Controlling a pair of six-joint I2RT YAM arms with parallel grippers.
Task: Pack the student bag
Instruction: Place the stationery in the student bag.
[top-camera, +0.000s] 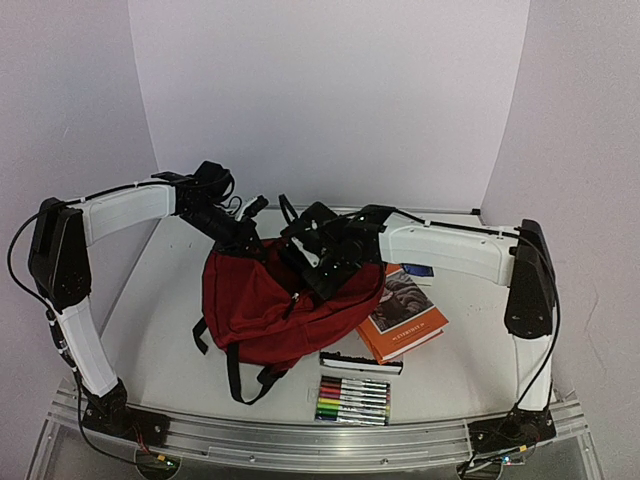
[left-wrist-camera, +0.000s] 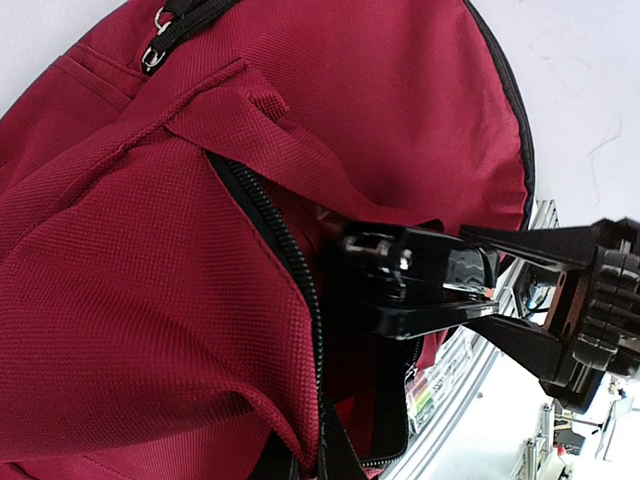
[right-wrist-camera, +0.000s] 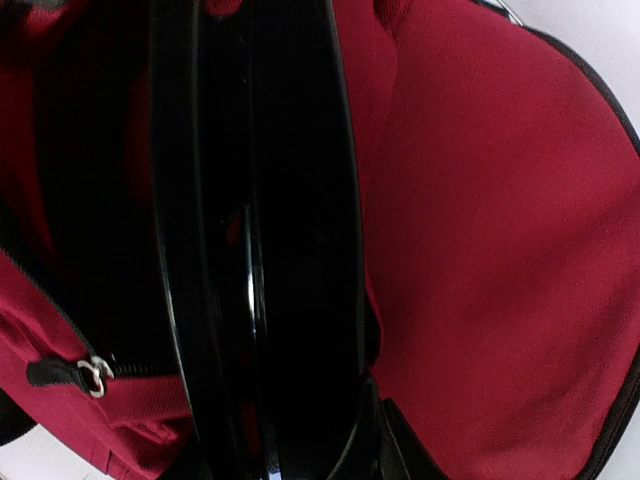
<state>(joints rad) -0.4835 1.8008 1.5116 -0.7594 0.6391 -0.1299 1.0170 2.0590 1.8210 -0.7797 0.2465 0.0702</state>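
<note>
Red student bag (top-camera: 255, 310) mid-table (top-camera: 165, 335), both arms at its top.
Top: L gripper (top-camera: 248, 240) at far rim, R gripper (top-camera: 318, 268) over opening; book (top-camera: 402, 318), markers (top-camera: 352, 400) beside. L wrist: zipper (left-wrist-camera: 290, 270) open, R gripper inside. R wrist: held black object (right-wrist-camera: 260, 250) fills view. Finger gaps: L shut, R partly open.

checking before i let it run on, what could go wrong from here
1. The right gripper sits at the open mouth of the student bag. Pulling out could snag the zipper and drag the bag.
2. A dragged bag may shove the marker set toward the table's near edge.
</note>
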